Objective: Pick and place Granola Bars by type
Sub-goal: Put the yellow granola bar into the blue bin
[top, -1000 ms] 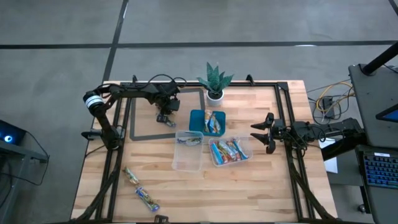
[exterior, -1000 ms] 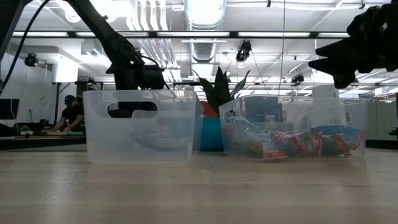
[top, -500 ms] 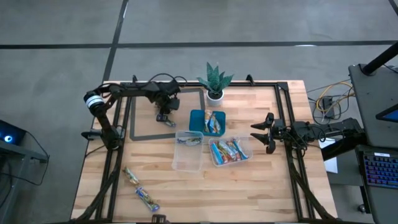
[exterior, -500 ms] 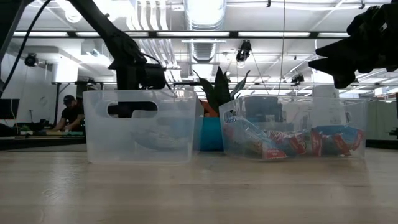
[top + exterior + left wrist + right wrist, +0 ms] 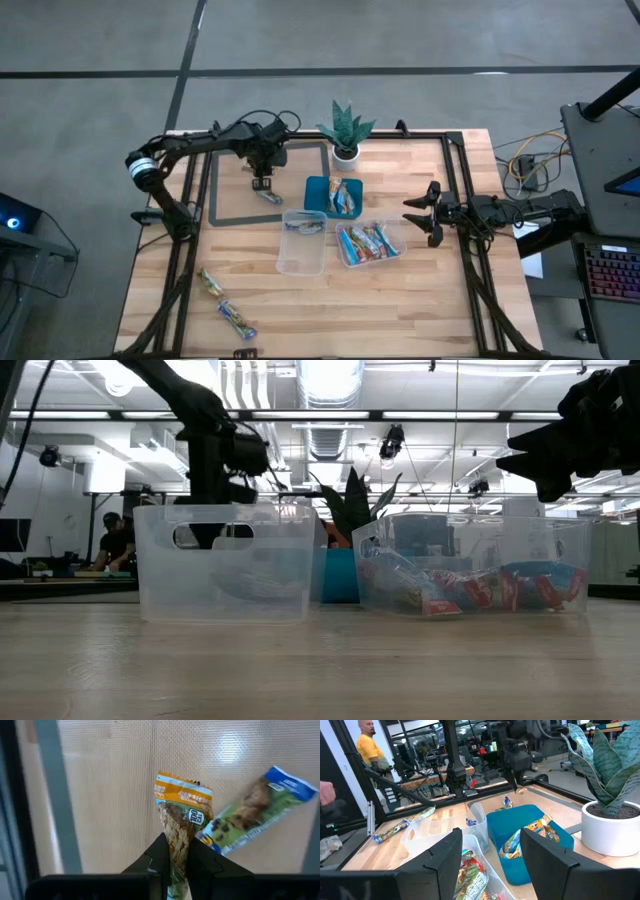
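My left gripper (image 5: pixel 175 842) stands over the table's far left part (image 5: pixel 261 180), shut on a granola bar (image 5: pixel 181 815) with an orange-topped wrapper. A second bar in a blue and green wrapper (image 5: pixel 255 810) lies flat on the table beside it (image 5: pixel 270 196). More bars fill the teal tray (image 5: pixel 333 196) and the right clear tub (image 5: pixel 370 242), and one lies in the left tub (image 5: pixel 304 226). Two bars (image 5: pixel 210 282) (image 5: pixel 237 320) rest near the table's near left corner. My right gripper (image 5: pixel 410 213) waits open to the right of the tubs. My left gripper pinches the orange-topped bar between its two fingers (image 5: pixel 159 851), near the middle of its length. The fingers come from above, pointing down, and the bar lies roughly level across their tips with its orange end (image 5: pixel 184 792) sticking out to one side. That end does not touch the table.
A potted plant (image 5: pixel 345 130) stands at the far edge behind the teal tray. A dark taped rectangle (image 5: pixel 215 190) marks the table's far left part. The two clear tubs (image 5: pixel 228 560) (image 5: pixel 470 565) sit mid-table. People show in the room beyond (image 5: pixel 367 747).
My left gripper has gone up and slightly toward the far edge, staying shut, and the orange-topped bar has risen with it. The blue and green bar has stayed on the table.
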`<action>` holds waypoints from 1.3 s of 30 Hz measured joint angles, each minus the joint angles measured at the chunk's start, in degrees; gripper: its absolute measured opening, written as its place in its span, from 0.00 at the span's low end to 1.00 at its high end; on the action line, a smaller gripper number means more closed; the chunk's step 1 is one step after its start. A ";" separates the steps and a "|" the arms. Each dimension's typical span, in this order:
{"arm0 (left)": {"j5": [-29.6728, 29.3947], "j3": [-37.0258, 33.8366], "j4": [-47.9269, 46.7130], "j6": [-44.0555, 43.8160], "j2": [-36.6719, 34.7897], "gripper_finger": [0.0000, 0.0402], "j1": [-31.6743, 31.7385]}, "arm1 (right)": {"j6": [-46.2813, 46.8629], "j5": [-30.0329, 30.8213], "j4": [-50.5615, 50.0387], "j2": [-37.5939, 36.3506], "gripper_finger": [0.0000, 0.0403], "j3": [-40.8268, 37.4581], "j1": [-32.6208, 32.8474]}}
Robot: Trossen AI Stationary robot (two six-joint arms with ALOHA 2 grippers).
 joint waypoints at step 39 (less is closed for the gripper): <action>-10.61 3.49 -4.34 -89.93 -10.58 0.04 -29.50 | 0.00 0.01 0.00 0.00 0.47 -0.02 0.00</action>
